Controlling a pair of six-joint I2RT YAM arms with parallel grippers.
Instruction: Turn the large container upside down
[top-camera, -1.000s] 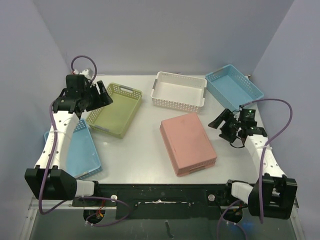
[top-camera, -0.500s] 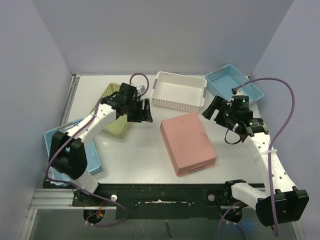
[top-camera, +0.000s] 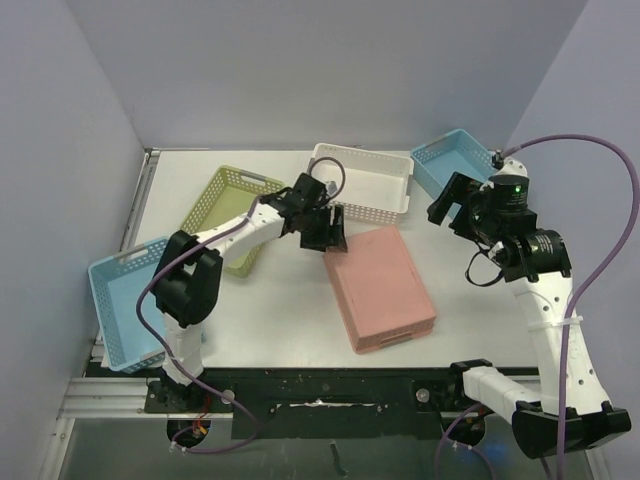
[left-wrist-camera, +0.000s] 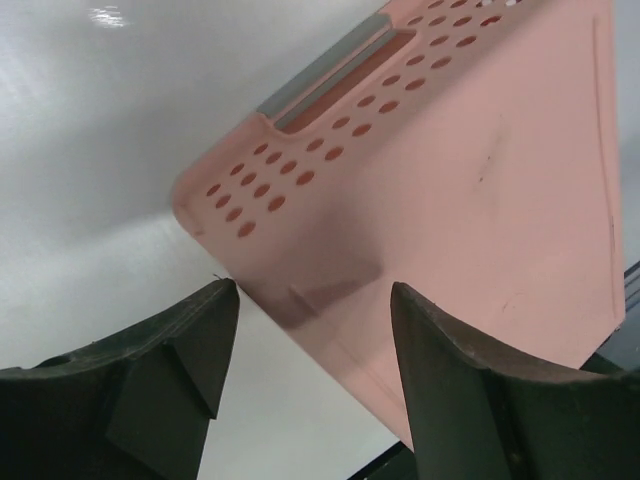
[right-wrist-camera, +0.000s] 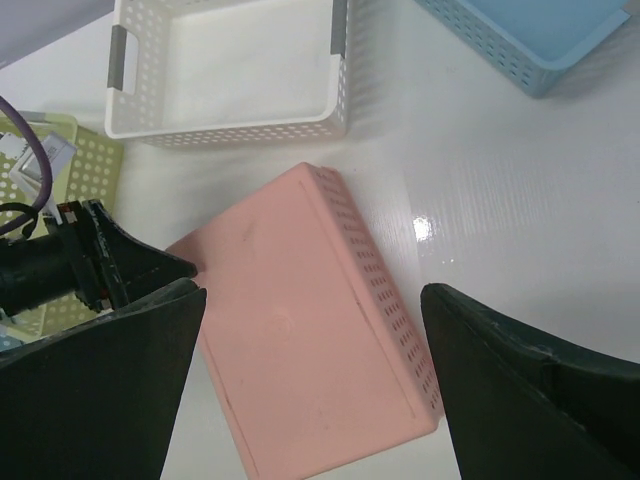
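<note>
- Top external view is showing the pink container (top-camera: 380, 288) lying near the middle of the table (top-camera: 270, 310). Its flat base is facing up and its perforated walls are running down to the surface.
- Its long axis is running from the far left, beside the white basket (top-camera: 358, 180), toward the near right edge.
- Our left gripper (top-camera: 328, 232) is sitting at the far short end, right by that end's left corner. In the left wrist view its 2 fingers (left-wrist-camera: 170, 370) are standing apart with nothing held, and the corner and handle slot (left-wrist-camera: 340, 75) are lying just ahead.
- Our right gripper (top-camera: 452, 207) is hanging off the far right side, well apart from the container. Its jaws are spread wide and empty, and its camera is looking down on the whole pink base (right-wrist-camera: 310, 350).
- We are judging the left arm to be much the nearer 1. The flip is depending on catching the short-end rim there and rolling the container over along its long axis.
</note>
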